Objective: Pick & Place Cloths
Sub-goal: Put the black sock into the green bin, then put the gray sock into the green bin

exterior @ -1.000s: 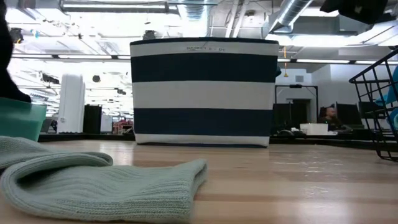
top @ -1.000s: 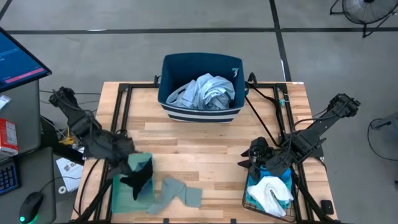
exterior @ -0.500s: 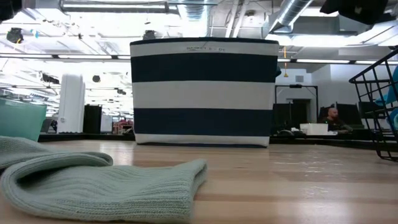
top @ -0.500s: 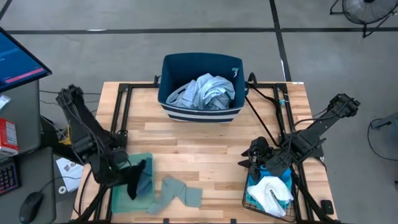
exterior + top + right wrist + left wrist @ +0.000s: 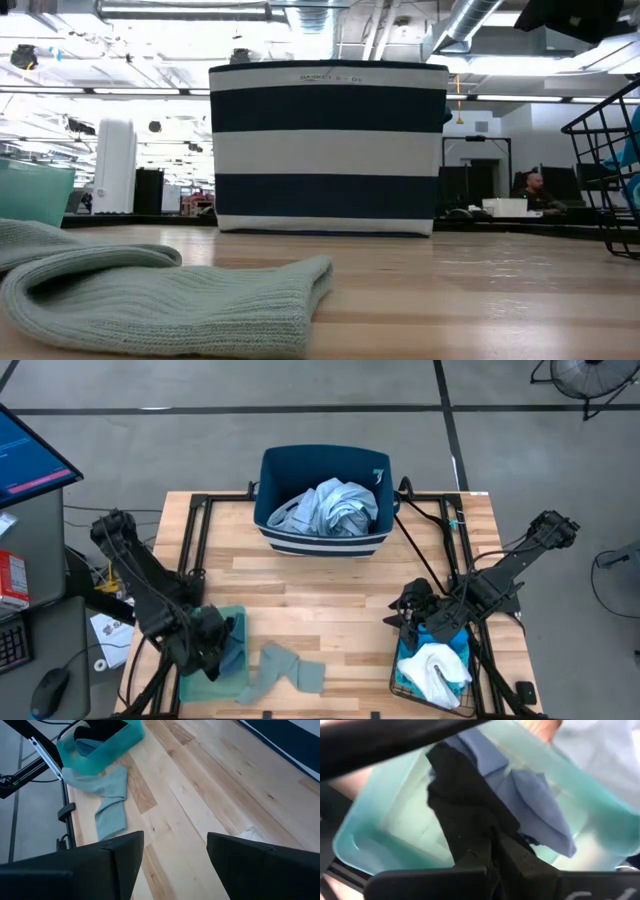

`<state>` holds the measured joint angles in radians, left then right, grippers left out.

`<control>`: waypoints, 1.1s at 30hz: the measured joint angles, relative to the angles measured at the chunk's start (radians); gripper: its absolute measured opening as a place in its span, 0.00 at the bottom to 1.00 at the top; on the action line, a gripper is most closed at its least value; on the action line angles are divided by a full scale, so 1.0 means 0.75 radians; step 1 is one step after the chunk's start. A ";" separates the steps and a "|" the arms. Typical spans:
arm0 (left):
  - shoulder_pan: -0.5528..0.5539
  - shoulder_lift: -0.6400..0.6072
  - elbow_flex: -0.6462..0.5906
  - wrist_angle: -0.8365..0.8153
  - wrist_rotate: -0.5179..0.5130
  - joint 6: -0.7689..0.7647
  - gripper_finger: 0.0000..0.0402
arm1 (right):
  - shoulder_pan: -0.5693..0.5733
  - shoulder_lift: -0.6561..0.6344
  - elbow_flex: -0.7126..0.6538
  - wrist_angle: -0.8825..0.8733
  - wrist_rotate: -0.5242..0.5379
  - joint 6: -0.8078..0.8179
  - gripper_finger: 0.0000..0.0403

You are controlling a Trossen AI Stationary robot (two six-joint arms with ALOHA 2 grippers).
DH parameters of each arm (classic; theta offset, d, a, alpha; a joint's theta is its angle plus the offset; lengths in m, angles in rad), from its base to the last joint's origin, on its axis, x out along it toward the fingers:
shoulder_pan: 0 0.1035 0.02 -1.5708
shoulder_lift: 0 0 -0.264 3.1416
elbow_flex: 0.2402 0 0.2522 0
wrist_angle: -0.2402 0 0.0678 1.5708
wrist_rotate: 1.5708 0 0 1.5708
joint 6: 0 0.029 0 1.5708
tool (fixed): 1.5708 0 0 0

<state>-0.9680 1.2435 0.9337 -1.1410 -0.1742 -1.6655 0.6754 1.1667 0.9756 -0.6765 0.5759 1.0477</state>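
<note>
Left hand (image 5: 492,855) clamped on the black cloth (image 5: 462,810), low over the tray (image 5: 192,678) at the bench's (image 5: 330,595) front left. Cloth hangs into the tray onto the blue cloth (image 5: 530,802). Bin (image 5: 325,500) lies far-centre from it, well apart. Right hand (image 5: 175,855) waits, fingers apart, by the wire basket (image 5: 432,678) at front right. Left arm nearer.

High view looks straight down on whole pale wooden slatted table (image 5: 330,595). Low view sits at tabletop height, facing navy white-striped fabric bin (image 5: 328,148). Left wrist view close above pale green rectangular plastic tray (image 5: 380,850), shared with right wrist view.
</note>
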 joint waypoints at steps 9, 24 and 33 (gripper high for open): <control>0.000 0.201 -0.001 0.182 0.068 0.005 0.00 | 0.000 0.000 0.000 -0.001 0.000 -0.001 0.53; 0.000 0.045 -0.001 0.469 -0.203 0.203 0.32 | 0.001 0.000 0.000 0.002 0.000 -0.001 0.53; 0.088 -0.118 -0.001 0.942 -0.697 0.690 0.61 | 0.001 0.000 0.000 0.003 0.000 -0.001 0.53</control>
<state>-0.9019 1.1550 0.9333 -0.4342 -0.6970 -1.1481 0.6758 1.1667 0.9756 -0.6746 0.5762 1.0473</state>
